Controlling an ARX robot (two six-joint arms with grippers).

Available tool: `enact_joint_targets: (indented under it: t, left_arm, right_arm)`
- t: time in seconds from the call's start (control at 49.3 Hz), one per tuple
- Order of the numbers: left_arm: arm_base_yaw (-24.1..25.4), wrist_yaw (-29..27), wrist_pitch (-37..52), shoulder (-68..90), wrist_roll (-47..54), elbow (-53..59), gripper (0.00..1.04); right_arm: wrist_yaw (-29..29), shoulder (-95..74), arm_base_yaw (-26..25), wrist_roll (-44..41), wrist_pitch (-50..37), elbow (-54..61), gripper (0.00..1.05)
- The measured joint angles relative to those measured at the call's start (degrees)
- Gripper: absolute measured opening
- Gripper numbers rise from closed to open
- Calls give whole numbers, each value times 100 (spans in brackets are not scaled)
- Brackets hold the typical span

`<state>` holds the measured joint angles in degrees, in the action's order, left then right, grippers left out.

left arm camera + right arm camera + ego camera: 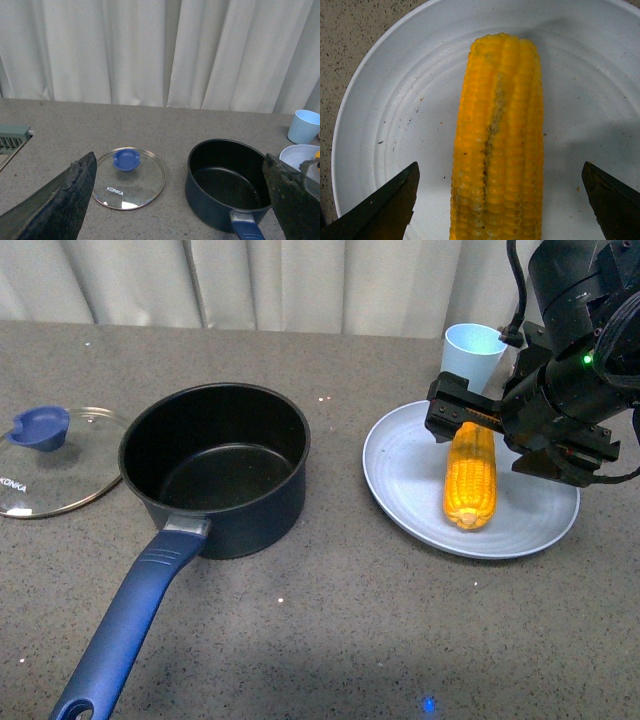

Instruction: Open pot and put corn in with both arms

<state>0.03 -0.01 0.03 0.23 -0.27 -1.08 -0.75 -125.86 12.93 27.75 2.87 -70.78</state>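
Note:
The dark navy pot [215, 465] stands open at centre left, its long blue handle [135, 615] pointing to the near edge. Its glass KONKA lid [50, 462] with blue knob lies flat on the table to its left. The yellow corn cob [470, 475] lies on a light blue plate [400, 480] at right. My right gripper [478, 420] is open, low over the cob's far end; in the right wrist view [500, 205] its fingers straddle the corn [497, 145] without touching. My left gripper [185, 200] is open and empty, on the near side of the lid [127, 177] and pot [227, 182]; it does not show in the front view.
A light blue cup [472, 355] stands behind the plate, beside my right arm. White curtains hang along the far edge of the grey speckled table. A grey vent-like object [12, 137] sits at the table's edge in the left wrist view.

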Motion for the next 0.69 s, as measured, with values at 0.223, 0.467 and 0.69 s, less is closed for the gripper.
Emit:
enact_joint_targets:
  t: [0.223,0.467,0.69]
  left_arm:
    - [0,0,0,0,0,2,98]
    - [0,0,0,0,0,0,98]
    - [0,0,0,0,2,0,98]
  right_arm:
    - [7,-7,13,-50,-44,0,79]
    - [-4,-7,31,-92,-61,0,34]
    - [-81,68,33,-151,-72,74,14]
